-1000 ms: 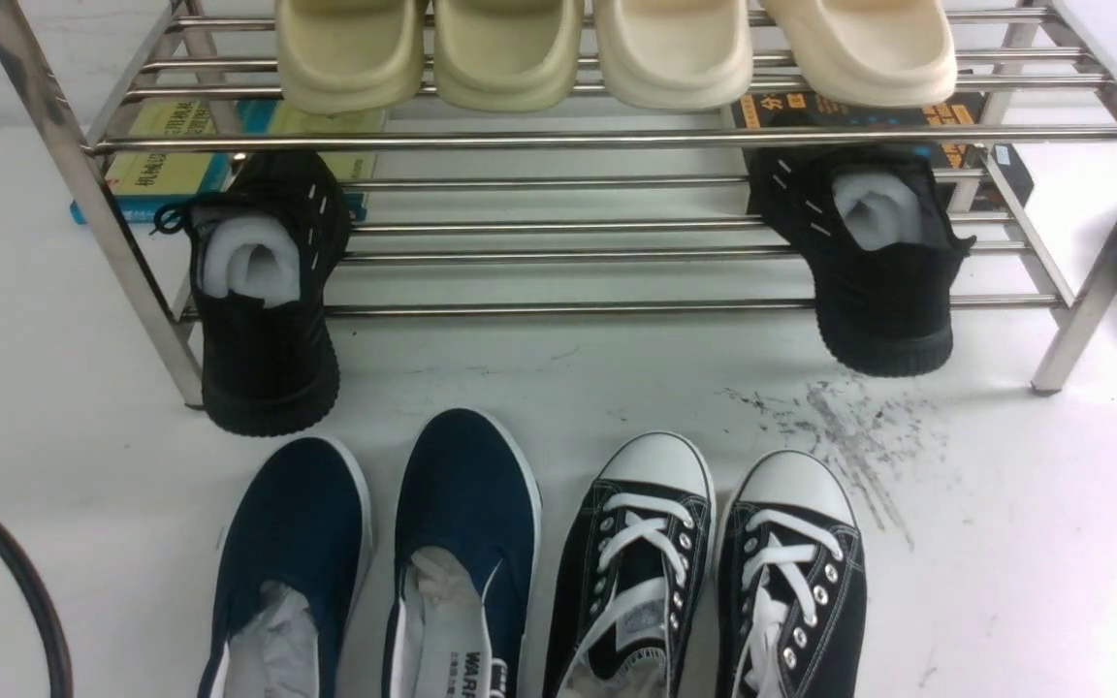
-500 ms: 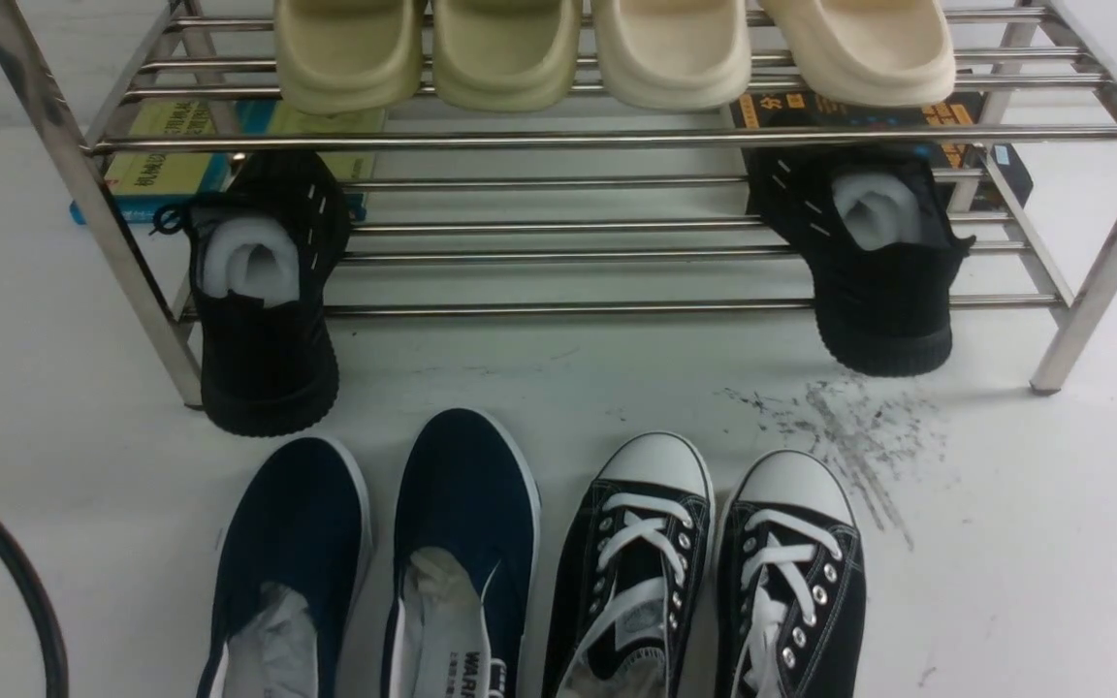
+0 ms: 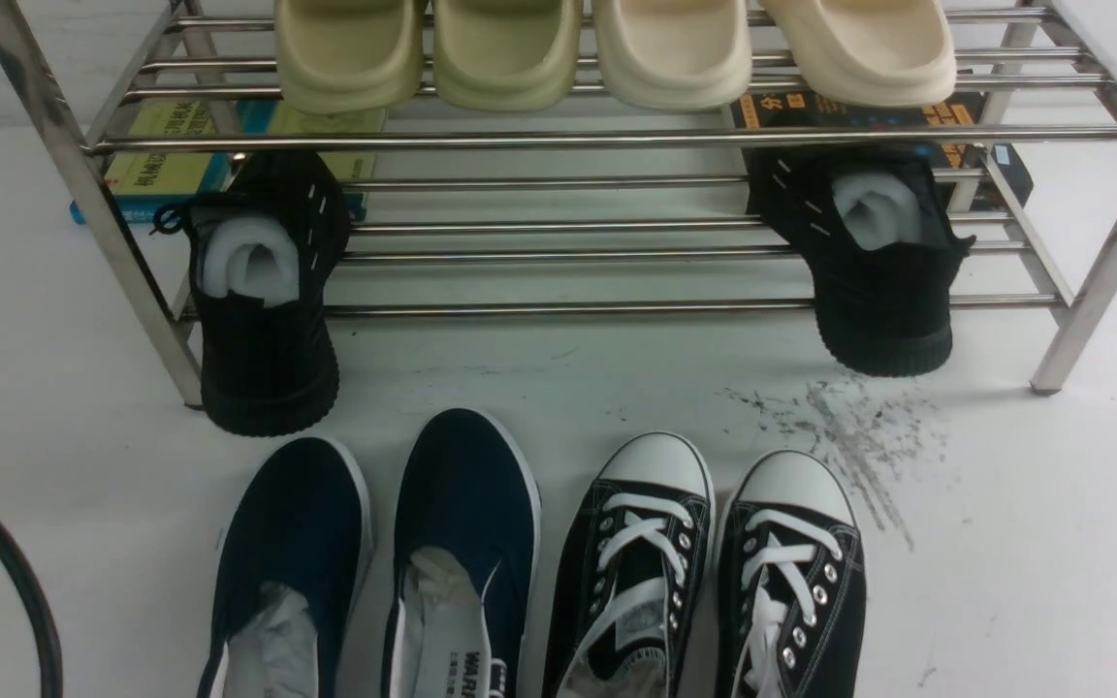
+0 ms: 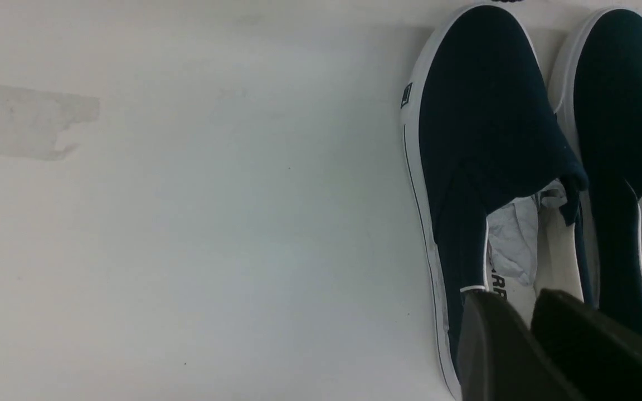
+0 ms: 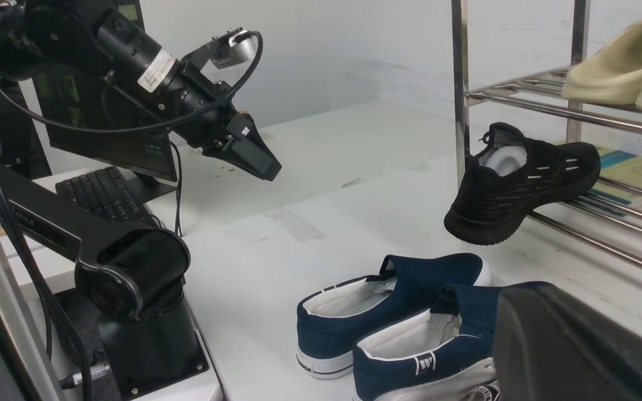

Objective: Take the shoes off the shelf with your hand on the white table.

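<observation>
Your left gripper (image 5: 265,166) hangs well above the navy shoes (image 3: 466,494), fingers (image 4: 491,351) a narrow gap apart, holding nothing. Right gripper (image 5: 566,340) sits near the shoes' heels, closed.

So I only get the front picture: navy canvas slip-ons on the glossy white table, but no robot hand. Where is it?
Observer: The right wrist view shows the black left gripper raised above the glossy white table, empty, pointing down toward the navy canvas slip-ons.
Visitor: Is that left black knit sneaker standing on the table?
Observer: No. Its toe lies on the shiny steel rack's lower bars; its heel overhangs, off the table.
Visitor: Anything on the slip-ons' heels?
Observer: A small white logo on the right one's.
</observation>
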